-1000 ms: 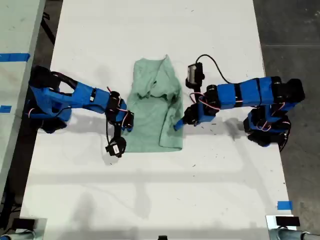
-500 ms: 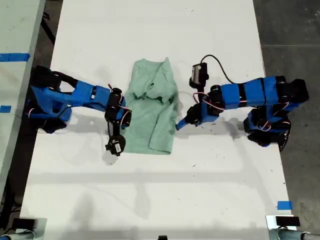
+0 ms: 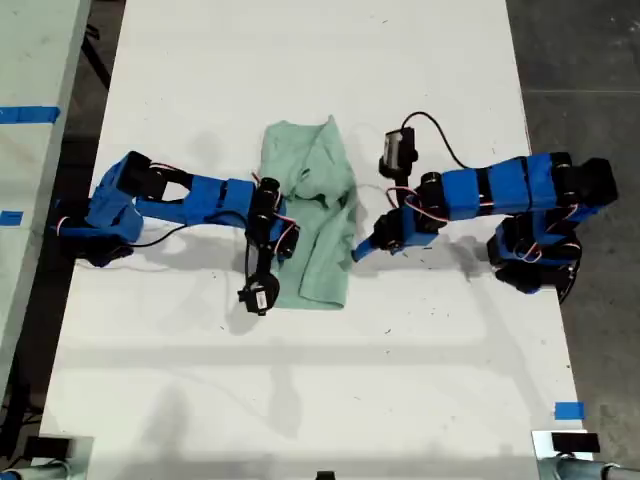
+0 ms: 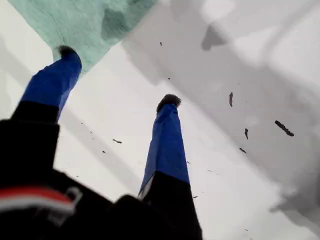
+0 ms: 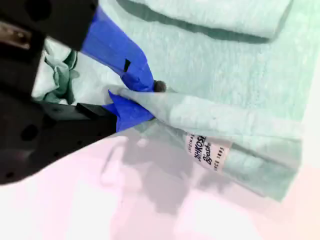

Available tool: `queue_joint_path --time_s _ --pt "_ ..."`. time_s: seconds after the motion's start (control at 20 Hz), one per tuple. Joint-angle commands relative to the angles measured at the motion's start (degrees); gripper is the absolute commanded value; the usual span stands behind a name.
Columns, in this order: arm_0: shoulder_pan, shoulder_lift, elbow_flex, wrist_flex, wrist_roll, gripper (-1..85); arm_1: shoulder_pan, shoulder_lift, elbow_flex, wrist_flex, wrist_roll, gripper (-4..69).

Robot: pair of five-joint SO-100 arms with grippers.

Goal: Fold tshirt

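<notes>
The pale mint-green tshirt (image 3: 315,220) lies bunched and partly folded in the middle of the white table (image 3: 300,60). My second gripper (image 3: 283,240), on the arm reaching in from the exterior view's left, is over the shirt's left edge. In the second wrist view that gripper (image 5: 137,97) is shut on a fold of the tshirt (image 5: 225,60) near its white label (image 5: 207,150). My first gripper (image 3: 358,252), on the arm from the exterior view's right, stands open just off the shirt's right edge. Nothing is between its blue fingers (image 4: 165,145); the tshirt (image 4: 75,20) lies beyond them.
A wrist camera (image 3: 398,150) on a black cable sticks up from the first arm, and another (image 3: 255,297) hangs below the second arm. A second table with blue tape (image 3: 30,113) borders the exterior view's left. Dark floor (image 3: 580,60) lies past the table's right edge.
My second arm has stretched toward the exterior view's right, drawing the shirt's left edge inward. My first gripper has backed off the shirt's right edge, and the shirt is narrower.
</notes>
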Motion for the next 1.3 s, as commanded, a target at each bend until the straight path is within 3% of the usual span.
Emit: queue_joint_path --time_s 0.0,0.05,0.15,0.3,0.5,0.8,0.95,1.05,1.25 --pt "-2.02 -0.44 -3.43 -3.34 1.58 0.1 -0.88 3.96 -0.35 -1.14 0.44 29.1" --pt "-2.46 -2.11 -3.34 -4.48 2.2 1.5 -1.05 3.96 -0.35 -1.14 0.62 29.1" --pt "-2.64 -4.13 -3.34 -8.09 4.31 24.3 -1.41 3.96 -0.26 -1.14 0.88 29.1" --pt "-2.37 -4.57 -3.08 -9.49 4.31 31.3 -1.76 4.13 0.0 -1.14 1.23 29.1" --pt "-1.58 1.23 -0.62 -4.92 3.6 31.4 -2.02 5.54 1.32 -1.14 1.85 29.2" --pt "0.62 12.57 1.05 9.67 -0.79 29.6 -2.29 6.94 1.32 -1.67 1.85 29.4" --pt "2.2 16.61 3.6 13.27 -4.13 28.7 -2.81 4.92 -2.55 -1.32 2.46 29.3" --pt "3.08 21.62 11.51 9.84 -5.89 27.6 -3.69 1.76 -6.77 -0.7 3.08 29.1" --pt "4.04 36.74 37.09 -5.71 -10.02 26.8 -5.8 -5.36 -16.08 2.46 5.1 29.1"
